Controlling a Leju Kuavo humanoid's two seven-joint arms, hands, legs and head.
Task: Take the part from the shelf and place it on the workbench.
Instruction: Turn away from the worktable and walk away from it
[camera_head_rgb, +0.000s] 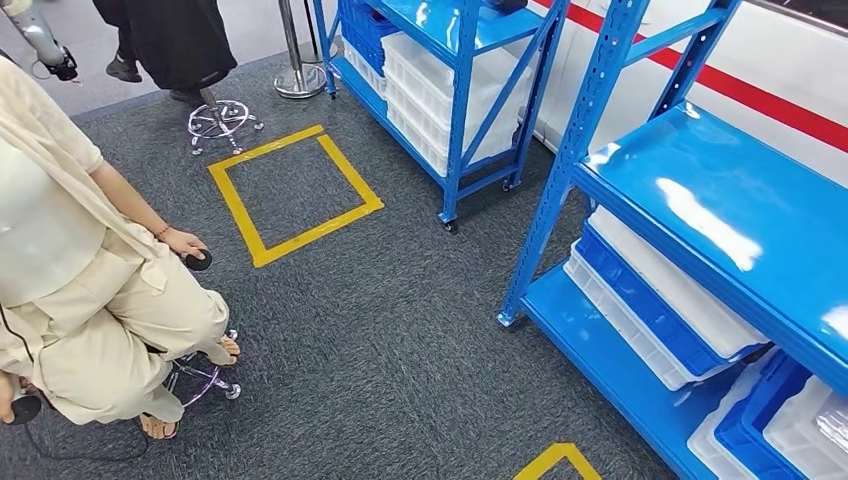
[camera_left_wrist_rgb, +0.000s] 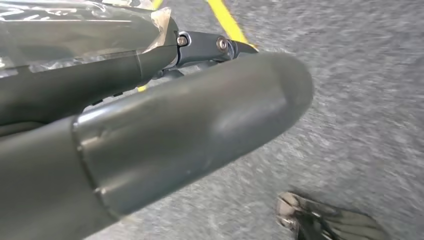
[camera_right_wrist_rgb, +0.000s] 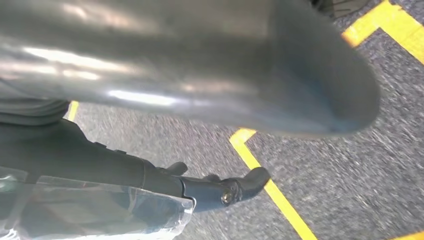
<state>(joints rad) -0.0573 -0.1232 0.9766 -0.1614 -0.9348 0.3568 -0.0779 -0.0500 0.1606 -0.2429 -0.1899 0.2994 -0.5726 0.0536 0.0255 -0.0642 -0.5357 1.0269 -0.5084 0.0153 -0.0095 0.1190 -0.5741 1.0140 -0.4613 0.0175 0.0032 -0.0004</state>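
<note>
Blue shelf (camera_head_rgb: 720, 200) filling the right side of the head view, with white and blue bins (camera_head_rgb: 660, 320) on its lower tiers. Second blue rack (camera_head_rgb: 450, 40) at top centre, also stacked with bins. Grey carpet (camera_head_rgb: 380, 320) across the middle, with a yellow taped square (camera_head_rgb: 240, 215) left of centre. Seated person (camera_head_rgb: 90, 300) in cream clothes at the left edge, on a stool (camera_head_rgb: 200, 378).

Left hand (camera_left_wrist_rgb: 165, 135) hanging over carpet, with clear plastic film (camera_left_wrist_rgb: 75, 30) lying along its dark fingers (camera_left_wrist_rgb: 210, 47). Open, not clenched or grasping.

Right hand (camera_right_wrist_rgb: 175, 65) much the same (second clear film (camera_right_wrist_rgb: 90, 215) against the fingers); open, not grasping.

Neither film wraps the part.
</note>
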